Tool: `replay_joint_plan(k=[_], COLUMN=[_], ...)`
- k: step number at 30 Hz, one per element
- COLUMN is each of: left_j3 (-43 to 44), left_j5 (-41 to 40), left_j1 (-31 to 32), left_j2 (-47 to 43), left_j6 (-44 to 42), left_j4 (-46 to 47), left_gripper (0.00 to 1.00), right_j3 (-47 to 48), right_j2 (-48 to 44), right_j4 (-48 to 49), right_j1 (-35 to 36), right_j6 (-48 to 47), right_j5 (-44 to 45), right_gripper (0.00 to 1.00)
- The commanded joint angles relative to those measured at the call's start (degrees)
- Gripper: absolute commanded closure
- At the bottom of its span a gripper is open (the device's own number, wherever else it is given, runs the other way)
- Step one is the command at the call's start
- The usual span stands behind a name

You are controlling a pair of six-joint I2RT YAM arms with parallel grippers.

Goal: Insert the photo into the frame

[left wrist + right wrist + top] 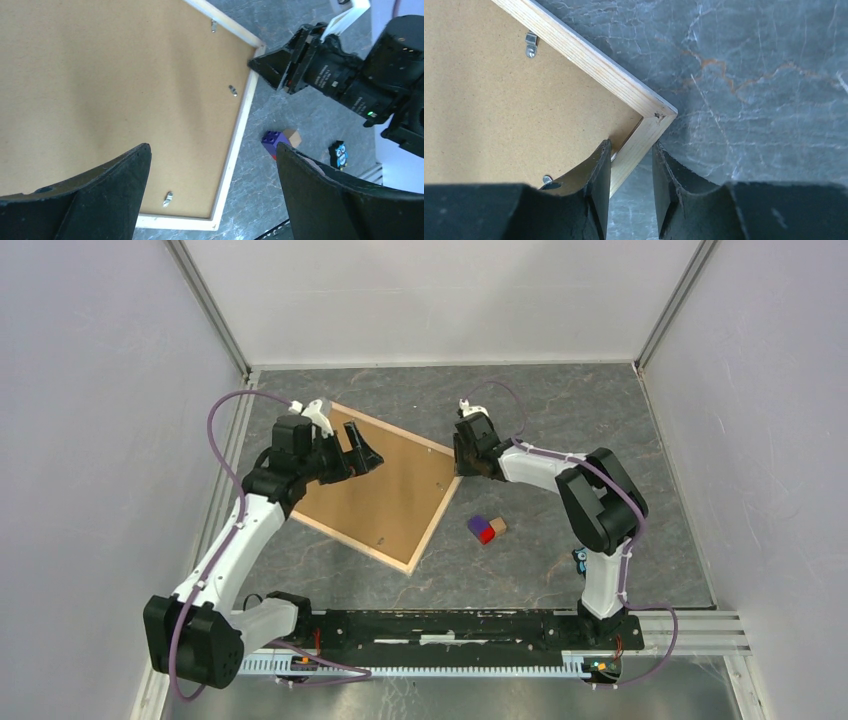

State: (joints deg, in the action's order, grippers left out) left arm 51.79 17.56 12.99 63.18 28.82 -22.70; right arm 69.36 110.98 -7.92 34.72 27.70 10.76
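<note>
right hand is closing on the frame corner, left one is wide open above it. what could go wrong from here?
1. The right hand straddles only the slat at the frame corner; a one-corner grip may let it pivot or slip if lifted.
2. Metal tabs still pin the backing board; one finger sits beside one and might snag.
3. Toy blocks lie near the frame's edge.
</note>
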Motion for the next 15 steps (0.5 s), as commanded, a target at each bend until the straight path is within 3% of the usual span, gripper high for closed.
replay_joint_plan(k=[1, 6, 9, 15], left_j3=[5.13, 11.16, 13.16, 14.40], left_j5=[-4.26, -8.69, -11.15, -9.94], left_j1=[0.23, -0.03, -1.42, -12.46], left_j2=[1.17, 4.25, 5.88, 13.29], left_j6=[-4.12, 0.29, 3.33, 4.93], left_j4=[-2.80, -7.49, -6.84, -5.61], left_gripper=[0.00, 0.00, 0.00, 0.00], right_j3=[3.61, 7.86, 7.02, 6.90], right_j2=[2.70, 5.37, 5.22, 4.91], right_j4=[-0.86, -3.42, -1.94, -0.77], right_j1=[-0.19, -0.60, -1.00, -1.98], right_j6=[-15.34, -23.23, -26.51, -30.55], right_j5=[-4.41, -6.64, -8.41, -10.61], right_gripper=[0.88, 0.99, 1.00, 1.00])
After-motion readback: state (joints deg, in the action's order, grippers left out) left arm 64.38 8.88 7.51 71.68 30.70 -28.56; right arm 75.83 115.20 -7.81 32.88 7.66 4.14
